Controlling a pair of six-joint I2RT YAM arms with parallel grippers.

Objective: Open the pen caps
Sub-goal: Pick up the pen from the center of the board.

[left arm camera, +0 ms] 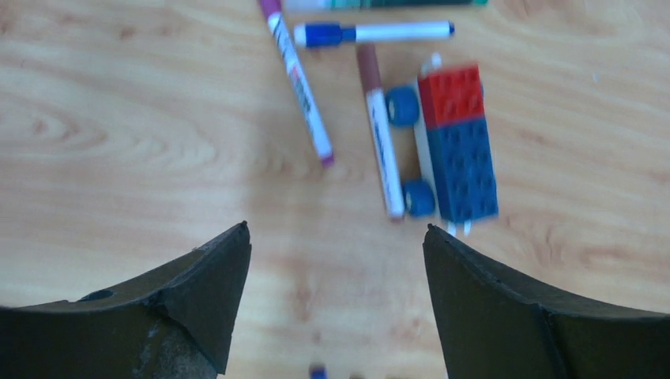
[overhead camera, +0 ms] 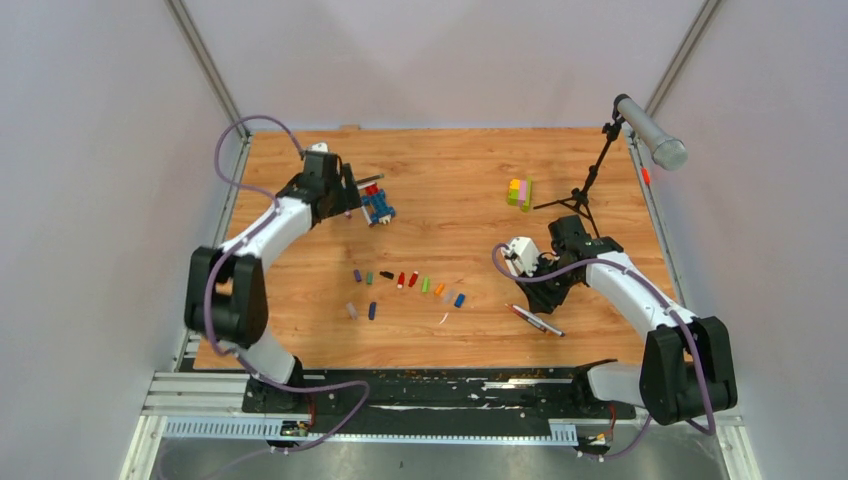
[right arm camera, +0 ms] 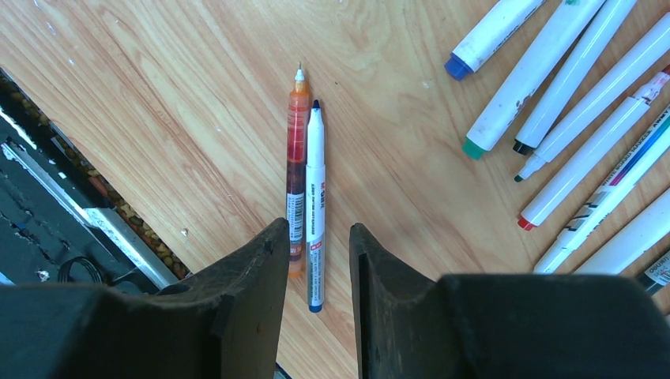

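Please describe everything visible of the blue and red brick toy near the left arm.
The brick toy looks like a small cart of studded plastic bricks: a red block at one end, a longer blue block adjoining it, on a whitish base. Two blue wheels show on one long side. It rests on the wooden table, studs toward the camera, ahead of the open left pincer, which does not touch it. A brown-ended white pen lies along the wheels, seemingly touching them.
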